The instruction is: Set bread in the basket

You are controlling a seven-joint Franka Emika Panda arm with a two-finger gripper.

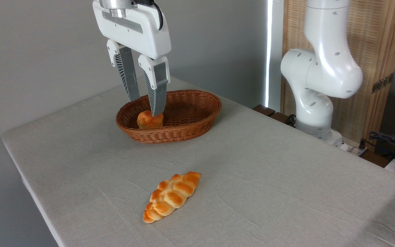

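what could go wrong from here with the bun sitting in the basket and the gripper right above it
1. The right finger of the open gripper overlaps the small bun in this view; if it touches the bun, lifting might drag it back out of the basket.
2. The bun lies near the basket's left wall, so a sideways retreat could clip the rim and shift the basket.
3. The braided loaf lies loose on the table; a low sweep might knock it.
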